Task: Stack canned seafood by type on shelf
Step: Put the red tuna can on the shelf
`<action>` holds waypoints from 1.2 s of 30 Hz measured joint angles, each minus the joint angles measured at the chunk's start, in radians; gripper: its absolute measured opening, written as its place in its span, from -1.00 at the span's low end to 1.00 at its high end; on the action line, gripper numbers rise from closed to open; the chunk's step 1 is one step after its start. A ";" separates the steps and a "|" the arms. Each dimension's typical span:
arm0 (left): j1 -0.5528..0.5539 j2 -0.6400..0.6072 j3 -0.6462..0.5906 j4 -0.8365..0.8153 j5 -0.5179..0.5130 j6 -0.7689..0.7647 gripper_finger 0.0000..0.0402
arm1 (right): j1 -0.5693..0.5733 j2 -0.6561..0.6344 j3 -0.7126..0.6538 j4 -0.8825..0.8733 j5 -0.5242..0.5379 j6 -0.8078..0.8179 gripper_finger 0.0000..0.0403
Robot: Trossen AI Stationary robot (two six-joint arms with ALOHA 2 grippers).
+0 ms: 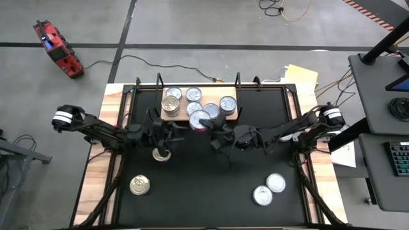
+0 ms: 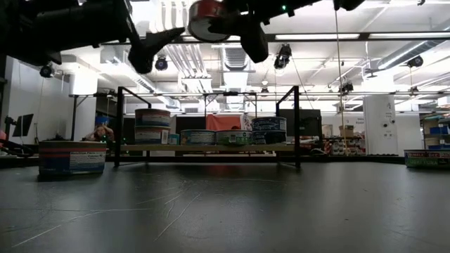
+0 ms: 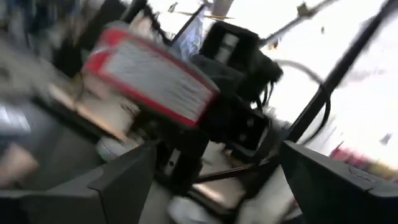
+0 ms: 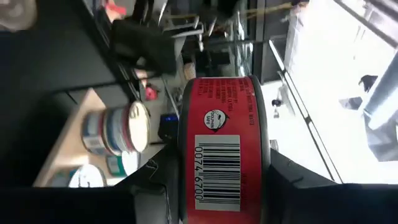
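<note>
The right end effector (image 1: pixel 206 124) holds a short round metal can with a red label (image 4: pixel 222 152) up in the air, just in front of the flat light-brown wooden shelf (image 1: pixel 170 115). Its two dark fingers press on the can's sides. Seen from above, the can's shiny silver top faces up, but it is tilted, with its short middle line leaning over. In the right wrist view the red label shows a white patch with a barcode.

The left end effector (image 1: pixel 167 130) is beside it, on the can's left, with its fingers spread wide and nothing in them. In the left wrist view the red can (image 3: pixel 149 78) is blurred and sits beyond the two open fingers.

The shelf lies at the far edge of the black worktop (image 1: pixel 211 172), inside a thin black metal frame. It carries round silver-topped cans with bluish labels (image 1: pixel 227 103), side by side, and one pile on its left end (image 2: pixel 152 126) stands taller than the others. The near edge of the shelf has a bare strip of wood at the left.

There is a lot of open room on the worktop in front of the arms. A gold-topped can (image 1: pixel 140 185) sits near the front left. Two silver-topped cans (image 1: pixel 270 189) sit close together at the front right. One more can (image 1: pixel 161 154) sits under the left arm
</note>
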 joint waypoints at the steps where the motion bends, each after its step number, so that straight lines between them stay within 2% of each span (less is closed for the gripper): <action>1: 0.000 -0.004 0.000 -0.001 0.000 0.092 0.61 | -0.011 -0.004 -0.001 -0.001 0.000 0.001 -0.37; 5: 0.000 -0.033 0.000 -0.004 0.000 0.414 0.61 | -0.070 -0.005 -0.002 -0.007 0.000 0.065 -0.33; 8: 0.000 -0.077 0.000 -0.038 -0.024 0.554 0.61 | -0.125 -0.005 -0.010 -0.041 0.001 0.185 -0.33; 11: 0.000 -0.148 0.000 -0.139 -0.094 0.640 0.61 | -0.179 -0.005 -0.020 -0.056 0.003 0.407 -0.37; 16: 0.000 -0.328 -0.001 -0.431 -0.273 0.695 0.61 | -0.236 -0.005 0.008 -0.164 0.007 0.696 -0.37; 20: 0.000 -0.473 -0.001 -0.629 -0.454 0.721 0.61 | -0.275 0.000 0.143 -0.450 -0.007 0.872 -0.37; 22: 0.000 -0.529 -0.001 -0.709 -0.514 0.727 0.61 | -0.298 0.019 0.232 -0.611 -0.010 0.930 -0.37; 27: 0.000 -0.609 -0.002 -0.859 -0.525 0.763 0.61 | -0.345 0.098 0.409 -0.872 -0.114 0.977 -0.37; 32: 0.000 -0.611 -0.002 -0.879 -0.529 0.776 0.61 | -0.389 0.181 0.534 -1.043 -0.115 0.991 -0.37; 36: 0.000 -0.568 -0.003 -0.930 -0.529 0.726 0.61 | -0.416 0.235 0.594 -1.077 -0.105 0.986 -0.37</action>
